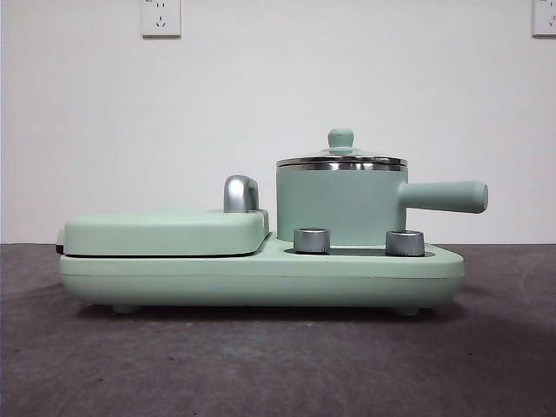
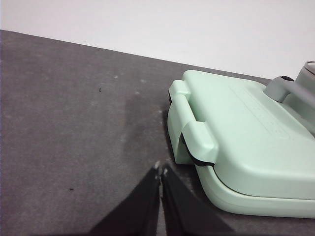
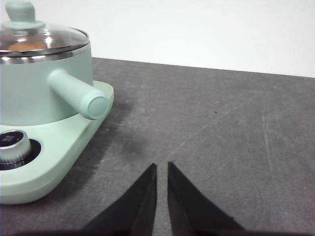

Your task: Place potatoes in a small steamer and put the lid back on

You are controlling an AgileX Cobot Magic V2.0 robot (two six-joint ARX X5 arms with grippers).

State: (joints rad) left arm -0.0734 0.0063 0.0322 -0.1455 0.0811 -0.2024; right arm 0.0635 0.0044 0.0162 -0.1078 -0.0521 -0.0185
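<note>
With the lid seated on the small steamer and what looks like the potato inside, both pincers, left and right, hover closed over the tabletop, nothing apparently left to do.

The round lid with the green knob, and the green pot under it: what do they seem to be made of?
The round lid looks like clear glass in a shiny steel rim: something orange-brown shows through it. The green pot looks like matte painted metal or enamel, though plastic is possible.
</note>
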